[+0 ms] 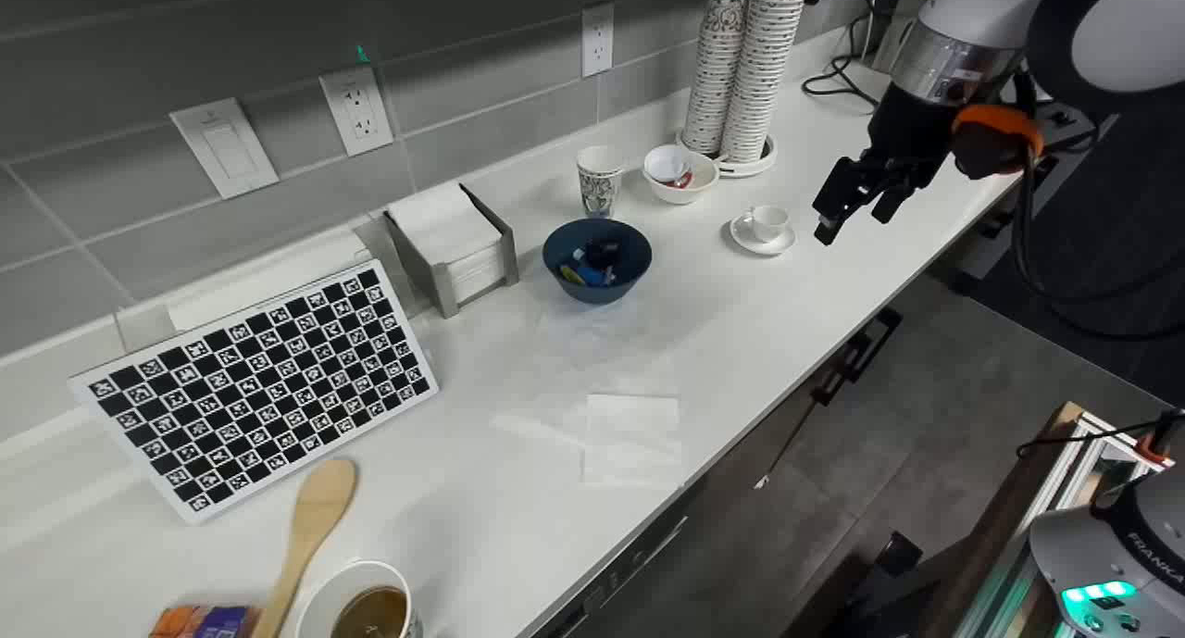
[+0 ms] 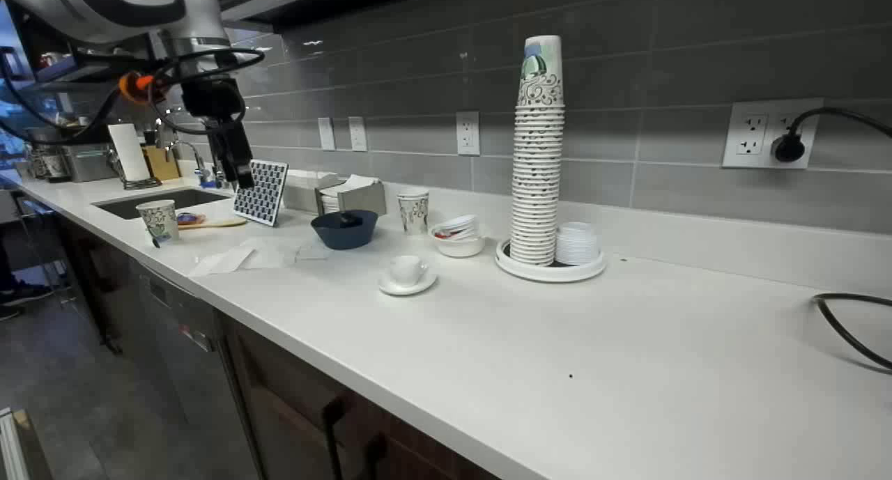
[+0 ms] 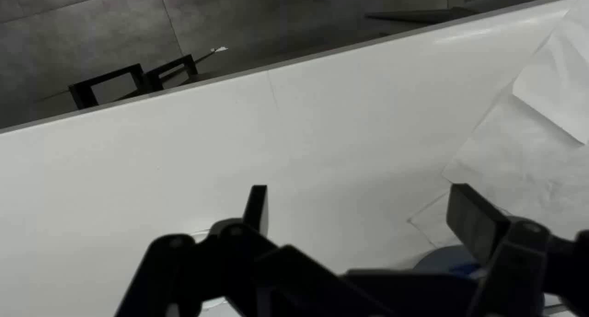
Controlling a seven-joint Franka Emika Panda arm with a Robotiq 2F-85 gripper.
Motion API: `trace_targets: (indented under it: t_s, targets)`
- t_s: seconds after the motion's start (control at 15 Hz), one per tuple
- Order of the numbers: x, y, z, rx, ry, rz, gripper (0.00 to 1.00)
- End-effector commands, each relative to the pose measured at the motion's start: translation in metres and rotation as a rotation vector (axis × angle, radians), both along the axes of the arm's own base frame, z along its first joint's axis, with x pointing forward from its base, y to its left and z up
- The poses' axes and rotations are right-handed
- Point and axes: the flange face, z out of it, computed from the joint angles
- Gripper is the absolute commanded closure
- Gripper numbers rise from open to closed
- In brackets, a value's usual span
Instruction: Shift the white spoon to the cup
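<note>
I cannot make out the white spoon in any view. A small white cup stands upright on a white saucer; the cup shows in both exterior views (image 1: 768, 223) (image 2: 405, 269). In the wrist view only slivers of the saucer (image 3: 214, 303) show behind a finger. A paper cup with brown liquid (image 1: 356, 578) stands at the near left of an exterior view, with a large wooden spoon (image 1: 319, 508) beside it; this paper cup also shows here (image 2: 159, 220). My gripper (image 1: 852, 223) is open and empty above the counter; its spread fingers show in the wrist view (image 3: 359, 188).
A dark blue bowl (image 1: 592, 291) holds several small items. A paper napkin (image 1: 631, 425) lies near the counter's front edge. A napkin holder (image 1: 454, 258), a checkered board (image 1: 268, 388), a white bowl (image 1: 694, 189) and tall paper cup stacks (image 1: 741, 92) stand along the wall.
</note>
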Motion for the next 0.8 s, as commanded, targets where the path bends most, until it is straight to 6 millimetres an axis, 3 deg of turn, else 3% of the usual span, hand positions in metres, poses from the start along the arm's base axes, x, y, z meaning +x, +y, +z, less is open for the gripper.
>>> trace_targets:
  t_s: [0.0,0.27,0.53,0.73]
  targets:
    - [0.0,0.0,0.001,0.0,0.001,0.0,0.0]
    - [0.01,-0.01,0.012,0.021,-0.043,-0.019,0.0]
    - [0.051,-0.094,0.047,0.138,-0.122,-0.05,0.0]
    - [0.08,-0.16,0.053,0.302,-0.154,-0.079,0.0]
